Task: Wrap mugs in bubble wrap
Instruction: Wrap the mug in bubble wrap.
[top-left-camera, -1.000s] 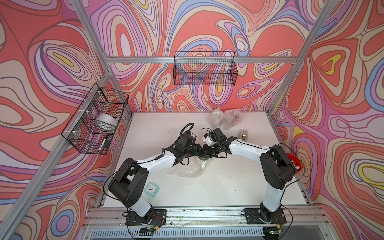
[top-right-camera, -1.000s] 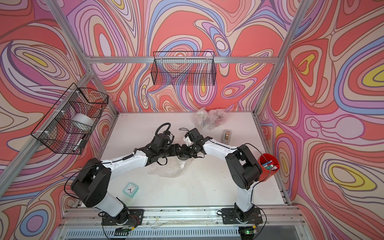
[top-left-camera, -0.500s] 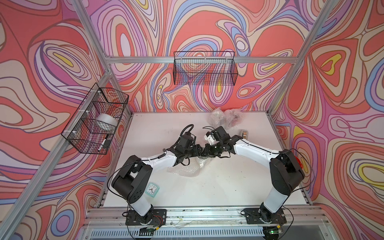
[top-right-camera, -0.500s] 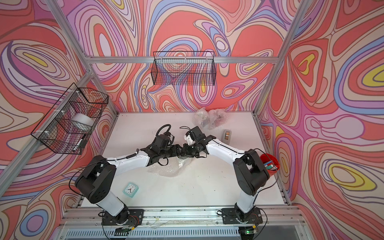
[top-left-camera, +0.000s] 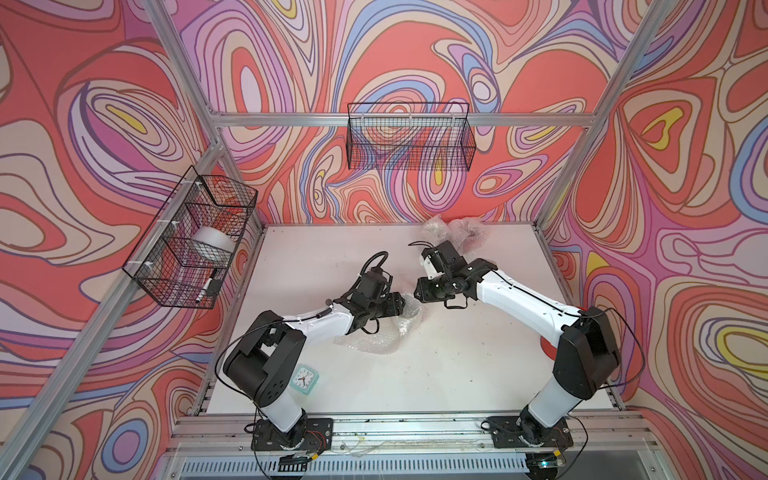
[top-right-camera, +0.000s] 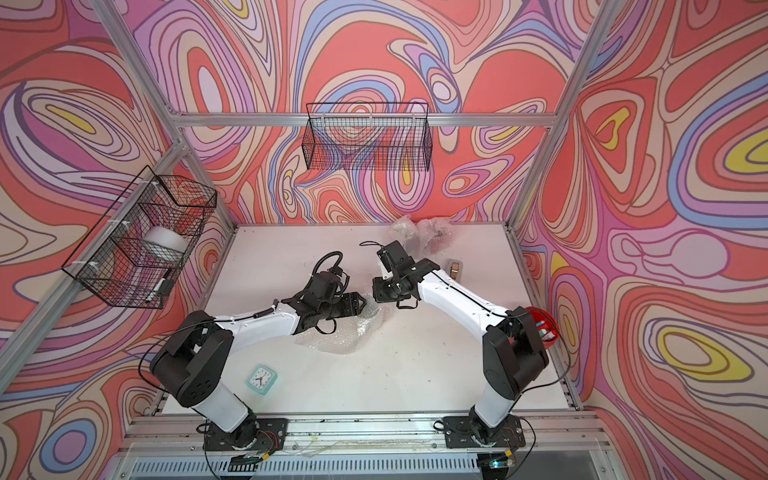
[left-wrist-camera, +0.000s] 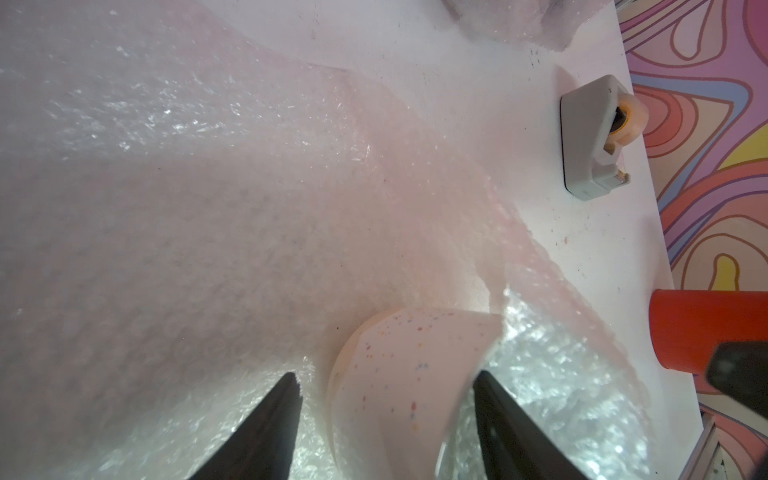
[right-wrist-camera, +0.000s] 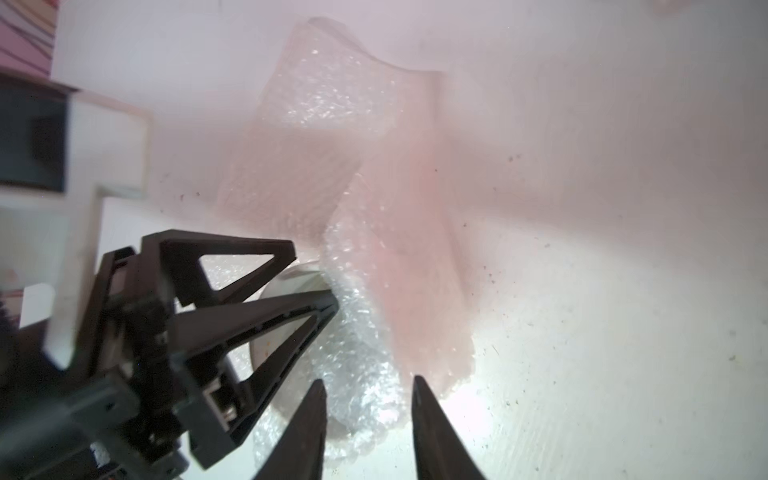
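Speckled white mug (left-wrist-camera: 407, 374) sits on the bubble wrap (top-left-camera: 374, 340), mid-way across the white table (top-left-camera: 457, 374). Walls (top-left-camera: 415, 50) are swirly red, pink and lilac. My left gripper (left-wrist-camera: 384, 376) is spread around the mug: one finger touching, a gap at the other. Right gripper (right-wrist-camera: 368, 380) is just beside at 2 o'clock, fingers parted with nothing between them. From the mug: wrapped bundles (top-left-camera: 455, 230) at 1, red cup (top-right-camera: 542, 328) at 3, small clock (top-left-camera: 304, 377) at 8.
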